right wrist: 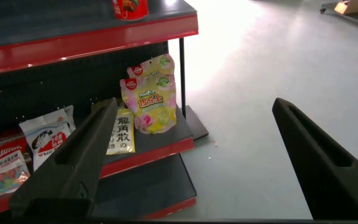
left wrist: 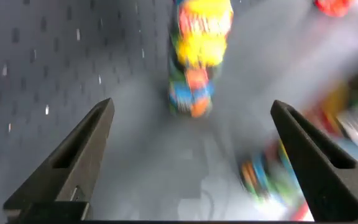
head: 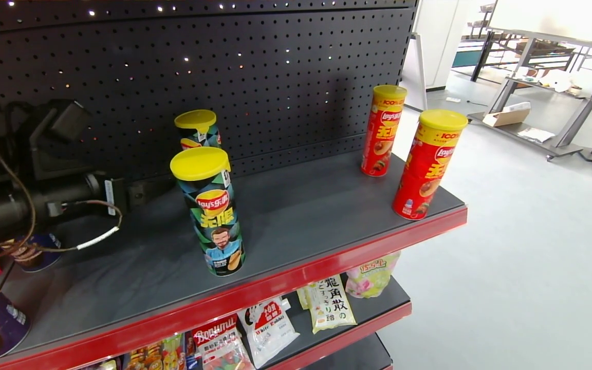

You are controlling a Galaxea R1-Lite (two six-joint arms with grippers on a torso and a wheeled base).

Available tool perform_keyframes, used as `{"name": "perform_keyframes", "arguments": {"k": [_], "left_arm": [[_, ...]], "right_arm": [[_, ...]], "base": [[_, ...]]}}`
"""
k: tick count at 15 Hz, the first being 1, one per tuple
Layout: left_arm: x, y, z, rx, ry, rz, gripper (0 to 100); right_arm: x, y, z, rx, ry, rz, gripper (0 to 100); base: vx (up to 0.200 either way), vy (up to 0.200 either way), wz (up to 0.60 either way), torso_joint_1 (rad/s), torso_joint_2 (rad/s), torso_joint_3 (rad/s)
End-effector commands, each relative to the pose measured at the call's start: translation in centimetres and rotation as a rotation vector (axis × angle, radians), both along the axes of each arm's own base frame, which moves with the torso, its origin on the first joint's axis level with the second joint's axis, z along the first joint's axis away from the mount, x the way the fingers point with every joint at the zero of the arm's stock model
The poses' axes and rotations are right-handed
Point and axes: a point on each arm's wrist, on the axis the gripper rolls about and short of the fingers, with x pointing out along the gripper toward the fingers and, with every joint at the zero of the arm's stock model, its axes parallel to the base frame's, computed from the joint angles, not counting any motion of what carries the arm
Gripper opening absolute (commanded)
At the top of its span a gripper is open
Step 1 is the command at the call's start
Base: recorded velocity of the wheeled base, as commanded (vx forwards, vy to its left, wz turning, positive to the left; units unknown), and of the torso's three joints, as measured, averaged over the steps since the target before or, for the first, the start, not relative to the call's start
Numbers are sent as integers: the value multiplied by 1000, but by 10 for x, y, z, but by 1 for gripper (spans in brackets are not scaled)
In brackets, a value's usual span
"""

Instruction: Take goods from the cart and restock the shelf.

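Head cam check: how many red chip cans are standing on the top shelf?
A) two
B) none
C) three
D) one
A: the rear red can and the front red can both stand upright at the right end of the top shelf.

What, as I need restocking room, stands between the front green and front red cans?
Nothing: head view shows bare shelf between front green can and front red can.
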Motion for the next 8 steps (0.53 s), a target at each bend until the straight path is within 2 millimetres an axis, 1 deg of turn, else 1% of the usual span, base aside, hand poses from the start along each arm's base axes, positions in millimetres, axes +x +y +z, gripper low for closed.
{"name": "perform_keyframes", "arguments": {"k": [1,4,5,6,8], "left_arm": [[-74,9,14,-2,-21,0,100],[-132,16,12,-4,-39,3,100],[-132,16,12,-4,-39,3,100],[-164,20,-1,-11,-47,8,100],[-185,23,-8,-9,-84,54,100]], "right_arm": [[0,0,0,0,-1,1,100],[0,0,0,0,-1,1,100],[0,0,0,0,-1,1,100],[0,0,0,0,-1,1,100],[0,0,0,0,-1,1,100]], "base": [[0,0,0,0,0,0],[0,0,0,0,0,0],[0,0,0,0,0,0],[0,0,0,0,0,0],[0,0,0,0,0,0]]}}
